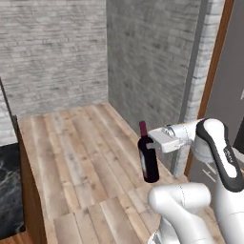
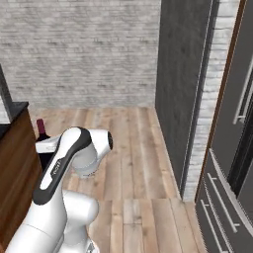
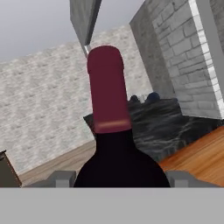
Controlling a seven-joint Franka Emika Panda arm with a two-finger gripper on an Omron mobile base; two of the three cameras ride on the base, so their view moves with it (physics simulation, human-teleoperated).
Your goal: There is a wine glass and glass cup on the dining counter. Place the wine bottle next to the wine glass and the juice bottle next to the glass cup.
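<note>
One bottle is riding in my gripper (image 1: 150, 143): I am clamping the wine bottle (image 1: 148, 162) by its shoulder, holding it upright in the air above the wood floor (image 1: 81, 157). Its dark red capsule (image 3: 107, 89) is rising just ahead of my hand. Beyond it the black marble dining counter (image 3: 175, 120) is lying, well apart.

glossy dark glass wine bottle (image 1: 148, 159), veined marble dining counter (image 1: 9, 190)

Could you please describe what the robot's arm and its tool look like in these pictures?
The arm is glossy white with rounded links and dark, near-black bands over its joints; one band bears small pale lettering. The tool is a boxy light-grey block. No loose cables show.
</note>
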